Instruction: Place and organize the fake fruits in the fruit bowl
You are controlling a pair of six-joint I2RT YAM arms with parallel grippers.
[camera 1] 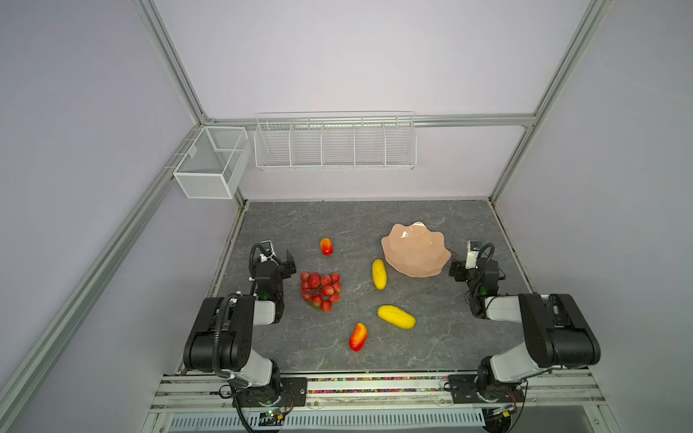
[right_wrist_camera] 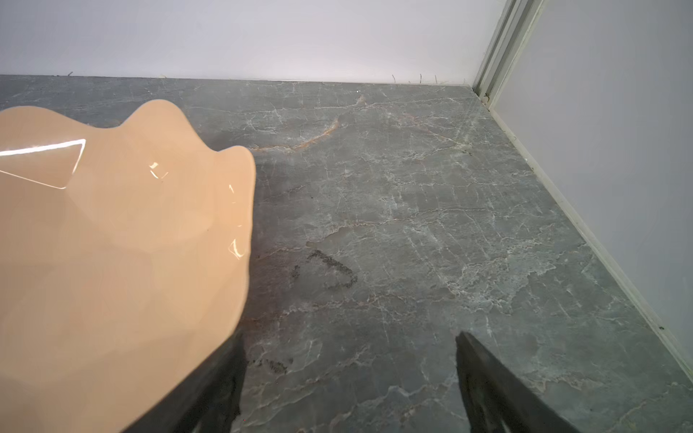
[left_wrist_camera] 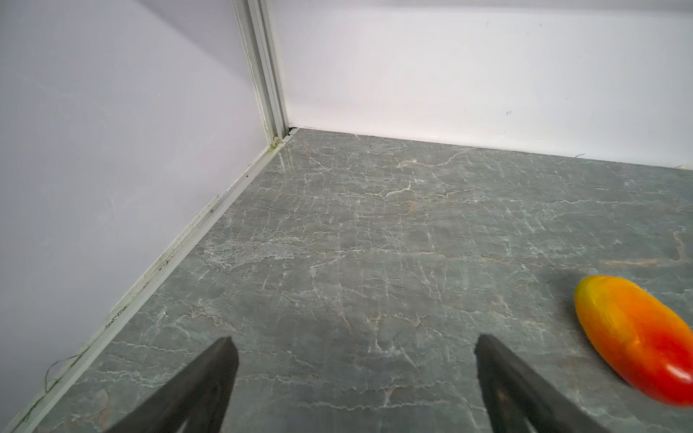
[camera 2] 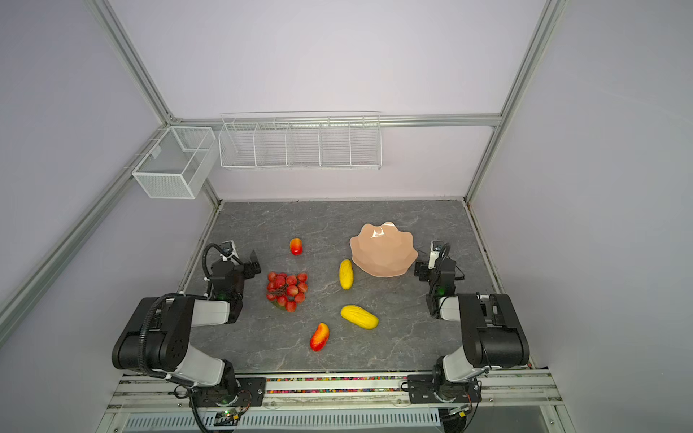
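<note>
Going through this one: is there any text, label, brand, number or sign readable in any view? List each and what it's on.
No text reads clearly in any view.
On the mesh basket, a small tag: too small to read.
On the table, dark marks: smudged, no legible characters.
On the front rail, a coloured strip: too small to tell.
On the bowl: no print visible.

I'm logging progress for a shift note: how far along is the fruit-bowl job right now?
Done: nothing; the fruit bowl is empty. In hand: nothing; the left gripper and right gripper are both open, holding no fruit. Left: all five fruits lie on the table: the far yellow fruit, near yellow fruit, far mango-like fruit, near mango-like fruit and berry bunch.
</note>
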